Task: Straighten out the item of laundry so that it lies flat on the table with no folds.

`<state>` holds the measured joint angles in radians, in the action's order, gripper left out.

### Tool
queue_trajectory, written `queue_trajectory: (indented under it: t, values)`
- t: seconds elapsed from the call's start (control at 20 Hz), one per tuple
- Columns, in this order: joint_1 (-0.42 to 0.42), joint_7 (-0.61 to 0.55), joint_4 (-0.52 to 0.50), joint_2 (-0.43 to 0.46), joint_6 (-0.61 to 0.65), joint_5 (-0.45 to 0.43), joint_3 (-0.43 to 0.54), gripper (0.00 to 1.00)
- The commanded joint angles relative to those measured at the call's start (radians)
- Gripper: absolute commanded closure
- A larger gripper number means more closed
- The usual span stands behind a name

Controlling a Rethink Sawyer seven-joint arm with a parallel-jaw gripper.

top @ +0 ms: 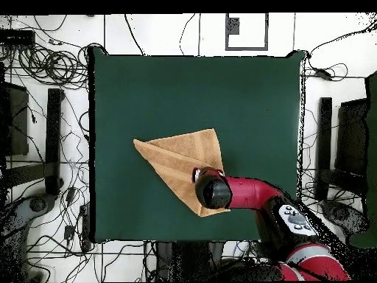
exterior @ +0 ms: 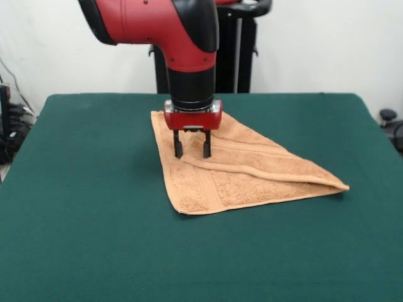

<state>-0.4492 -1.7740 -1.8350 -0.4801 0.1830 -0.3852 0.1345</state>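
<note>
So, on the far left of the front view the green table [exterior: 75, 207] lies bare right out to its edge. Moving right, my towel [exterior: 252, 176] begins just left of the middle, folded over on itself into a rough triangle: one corner points toward six o'clock near the table's middle, one sits up at twelve o'clock under my wrist, and a long tapering point runs out toward three o'clock. A raised fold line runs along it from beneath me to that point.

My arm [exterior: 182, 38] enters from the upper left, bends at the red elbow and drops straight down, so my wrist is vertical over the towel's twelve o'clock corner. My gripper [exterior: 191, 148] points straight at the cloth, its two black fingers [exterior: 178, 147] spread apart with a clear gap between them, tips down at the towel's surface; I cannot tell whether they press into it. Nothing is pinched between them.

From overhead, the towel [top: 177, 158] lies around the table's [top: 243, 96] middle, with my arm [top: 247, 193] reaching in from five o'clock and covering its nearest corner.
</note>
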Motion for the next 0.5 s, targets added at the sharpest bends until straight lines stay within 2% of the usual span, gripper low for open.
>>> queue_trajectory:
  t: [0.05,0.25,0.3,0.5]
  values:
    - [0.072,-0.124,0.032,0.083,-0.031,0.007,0.029,1.00]
    - [0.090,-0.095,0.055,0.080,0.035,0.005,0.015,1.00]
    - [0.094,-0.088,0.060,0.079,0.052,0.005,0.011,0.00]
    - [0.147,-0.106,0.088,0.079,0.118,0.036,-0.028,0.00]
